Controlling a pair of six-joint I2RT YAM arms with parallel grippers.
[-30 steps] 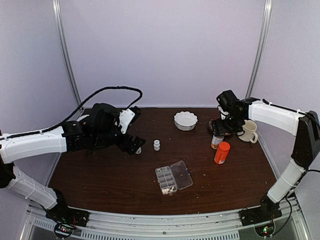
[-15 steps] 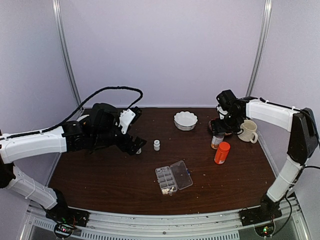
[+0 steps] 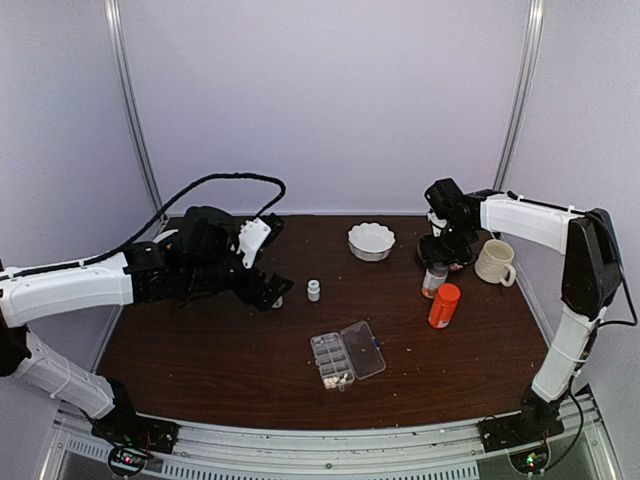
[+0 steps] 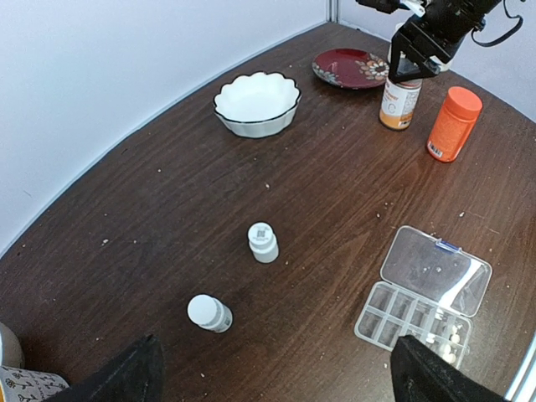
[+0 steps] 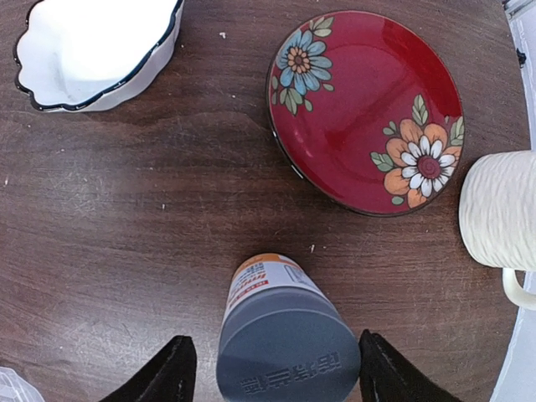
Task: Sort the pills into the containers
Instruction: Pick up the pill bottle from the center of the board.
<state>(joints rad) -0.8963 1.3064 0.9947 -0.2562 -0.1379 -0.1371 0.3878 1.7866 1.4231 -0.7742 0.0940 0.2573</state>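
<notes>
Organiser box (image 3: 347, 360) sits front and centre on the table (image 3: 200, 350), its lid lying open to the right, pills (image 4: 444, 342) in the nearest cells. Behind it stands a small bottle (image 3: 313, 290), with another small one (image 4: 209, 312) further left. At the back there's the bowl (image 3: 371, 241), then the plate (image 5: 368, 109) to its right, then the mug (image 3: 495, 262). A bottle (image 3: 434, 281) stands before the plate, the right gripper (image 5: 266, 368) straddling its top. A second bottle (image 3: 443, 305) is just beside it, nearer and to the right.

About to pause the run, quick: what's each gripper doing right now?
Left gripper: open, holding nothing.
Right gripper: open, fingers either side of the grey-capped bottle, not clamped on it.
</notes>
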